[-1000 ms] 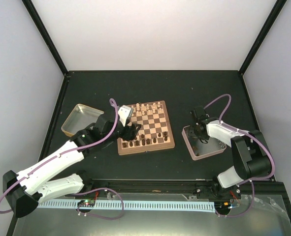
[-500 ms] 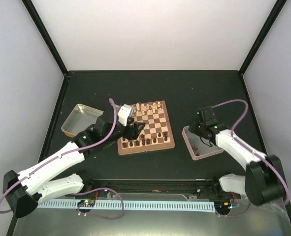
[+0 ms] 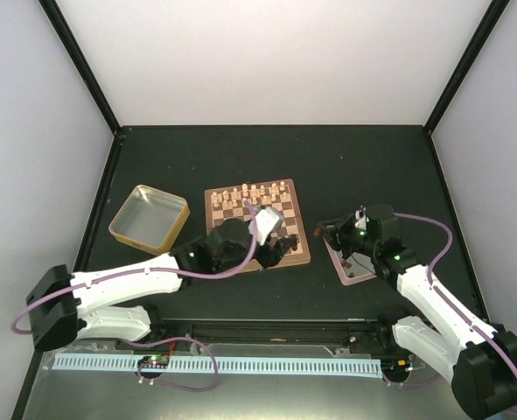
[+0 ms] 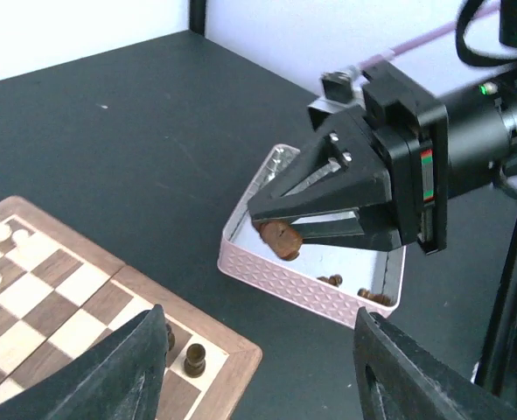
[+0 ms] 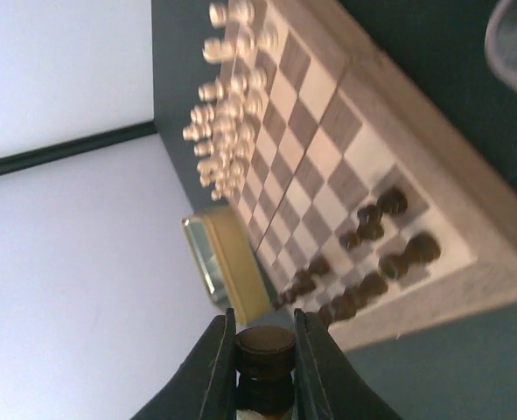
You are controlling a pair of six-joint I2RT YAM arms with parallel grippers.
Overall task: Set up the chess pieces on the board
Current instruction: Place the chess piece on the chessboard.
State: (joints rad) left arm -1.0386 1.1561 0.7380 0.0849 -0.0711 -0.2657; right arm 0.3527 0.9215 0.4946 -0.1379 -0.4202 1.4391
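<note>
At the left of the top view sits a yellow-rimmed tin (image 3: 149, 217) on the dark table (image 3: 345, 166), well apart from the action. To its right, near the frame's middle, lies the board (image 3: 239, 220), with the cream chess pieces (image 3: 254, 193) lined along its upper rows; the dark chess pieces (image 5: 372, 254) stand in the rows at its lower edge, largely hidden from above by the left arm (image 3: 136, 278), which reaches in from the lower left across that edge. The left gripper (image 4: 258, 350) hovers over the board's lower right corner with its fingers spread wide and nothing between them. Right of the board, the right gripper (image 4: 271, 229) hangs above the left wall of the pink-rimmed tray (image 3: 370, 273), its tip pointing toward the board. Its fingers are pinching a dark piece (image 5: 262, 354) by the sides, clear of both tray and board. In the left wrist view a few more dark chessmen (image 4: 332, 280) lie on the tray floor, toward the right side. The right arm (image 3: 442, 306) runs off to the lower right corner of the top view.
</note>
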